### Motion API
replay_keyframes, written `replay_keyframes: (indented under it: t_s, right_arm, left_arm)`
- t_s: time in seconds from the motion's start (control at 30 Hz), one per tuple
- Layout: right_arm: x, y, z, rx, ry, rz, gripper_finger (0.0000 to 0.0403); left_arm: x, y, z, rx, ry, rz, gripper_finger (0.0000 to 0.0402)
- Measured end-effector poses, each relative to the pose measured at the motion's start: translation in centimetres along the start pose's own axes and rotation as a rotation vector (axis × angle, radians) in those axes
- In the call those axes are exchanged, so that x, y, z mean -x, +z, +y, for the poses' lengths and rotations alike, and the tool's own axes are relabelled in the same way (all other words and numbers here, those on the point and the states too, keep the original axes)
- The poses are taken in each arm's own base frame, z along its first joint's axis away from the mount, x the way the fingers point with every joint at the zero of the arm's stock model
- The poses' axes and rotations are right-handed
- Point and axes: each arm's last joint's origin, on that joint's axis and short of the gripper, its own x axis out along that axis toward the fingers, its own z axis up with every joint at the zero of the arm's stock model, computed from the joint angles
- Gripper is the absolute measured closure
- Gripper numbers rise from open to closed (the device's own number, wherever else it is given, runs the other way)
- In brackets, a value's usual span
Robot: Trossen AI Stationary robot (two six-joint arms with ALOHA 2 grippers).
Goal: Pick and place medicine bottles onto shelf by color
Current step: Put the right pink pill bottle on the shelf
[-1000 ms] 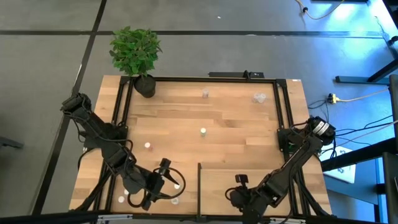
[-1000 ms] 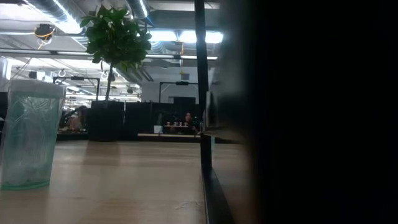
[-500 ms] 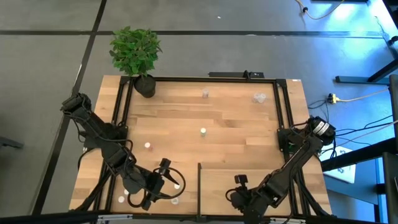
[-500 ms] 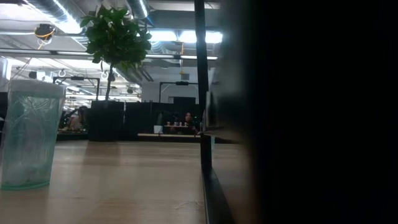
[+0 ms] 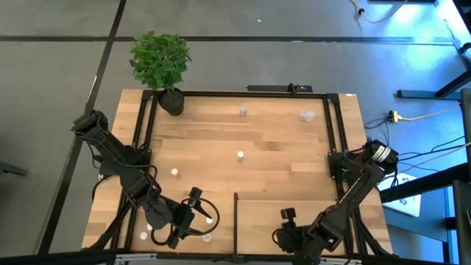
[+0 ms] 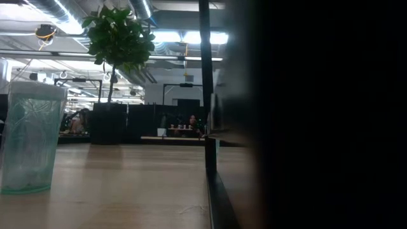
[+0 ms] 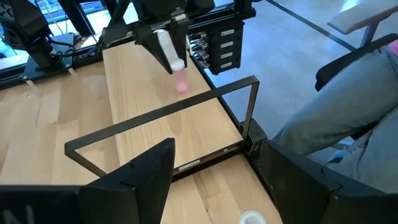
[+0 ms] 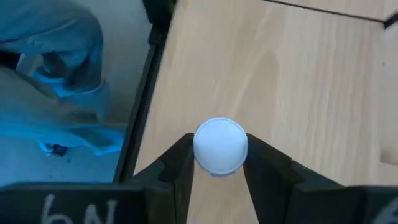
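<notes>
While my right gripper (image 8: 220, 163) clamps one white-capped bottle (image 8: 220, 145) between its two dark fingers above the pale, smooth shelf (image 5: 257, 213) at the table's near edge, my left gripper (image 5: 197, 218) hangs spread and empty over the near left part of the planked tabletop (image 5: 272, 140). From above I count about eight more small round bottles scattered there, two of them translucent by the far rail. One leafy potted plant (image 5: 162, 62) stands at the far left corner; grey floor surrounds us.
</notes>
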Motion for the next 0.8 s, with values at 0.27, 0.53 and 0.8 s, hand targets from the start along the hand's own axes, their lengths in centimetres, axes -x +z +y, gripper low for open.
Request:
replay_keyframes:
  t_s: [0.27,0.53,0.8]
  right_arm:
    - [-0.71,-0.73,0.83,0.072,-0.035,-0.006,0.0276]
    - [-0.79,-0.72,0.8,0.08,-0.039,-0.007,0.0275]
    - [-0.79,-0.72,0.81,0.051,-0.039,-0.007,0.0275]
  left_arm:
    - [0.0,0.0,0.0,0.0,0.0,0.0,0.0169]
    - [0.0,0.01,0.0,0.001,0.0,-0.001,0.0169]
    - [0.0,0.0,-0.01,0.002,0.0,-0.001,0.0169]
